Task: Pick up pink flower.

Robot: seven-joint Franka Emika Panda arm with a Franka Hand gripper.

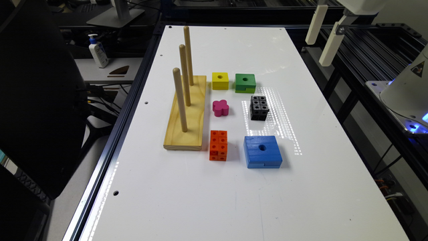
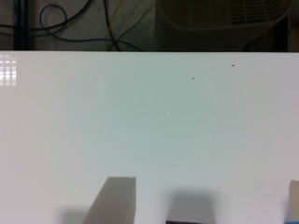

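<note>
The small magenta-pink four-lobed flower block point(image 1: 220, 107) lies free on the white table point(image 1: 207, 201) between wooden peg board point(image 1: 186, 113) and black cube point(image 1: 259, 107), while the gripper point(image 1: 320, 41) hangs high, fingers spread wide, presumably awaiting approach.

My worktop point(image 1: 234, 187) is glossy white, mirroring light; the peg board point(image 1: 187, 117) is pale grained wood; the pink flower point(image 1: 220, 108) looks smooth and matt, the blue block point(image 1: 262, 152) faintly ridged
</note>
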